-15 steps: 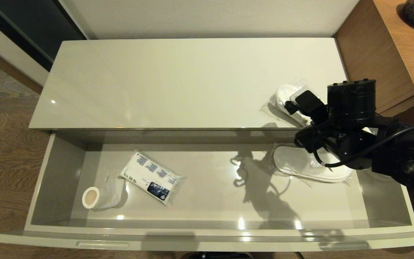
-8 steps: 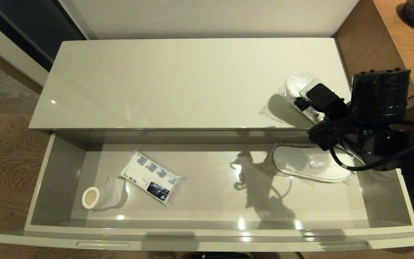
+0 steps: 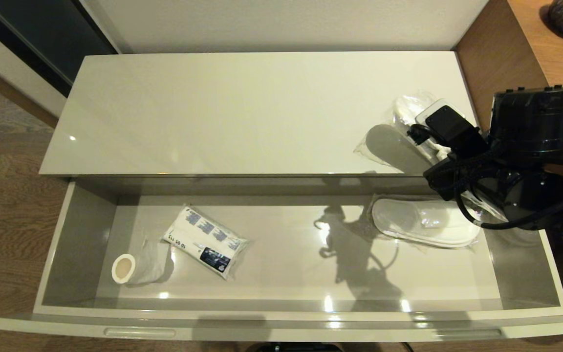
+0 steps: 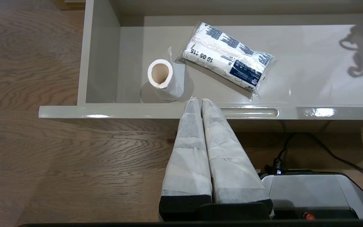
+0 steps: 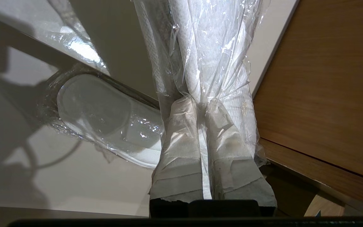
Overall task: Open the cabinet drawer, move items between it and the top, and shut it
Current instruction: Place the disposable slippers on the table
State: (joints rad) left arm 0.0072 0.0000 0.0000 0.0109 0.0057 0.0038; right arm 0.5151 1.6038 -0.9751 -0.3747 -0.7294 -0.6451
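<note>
The left gripper [image 4: 198,100] is hanging with its fingers pressed together and empty, just short of the cabinet drawer [image 4: 106,111] front; only its wrist view is showing this. Just beyond those fingertips a paper roll [image 4: 162,77] and a white printed bundle [image 4: 227,60] are lying inside the drawer. The right gripper [image 5: 202,102] is pinching a bagged slipper [image 5: 200,47], a grip the head view is hiding behind the arm. Beside those fingers, lower down, a second slipper [image 3: 423,222] is lying in the drawer; past them the top [image 3: 242,112] is stretching away.
</note>
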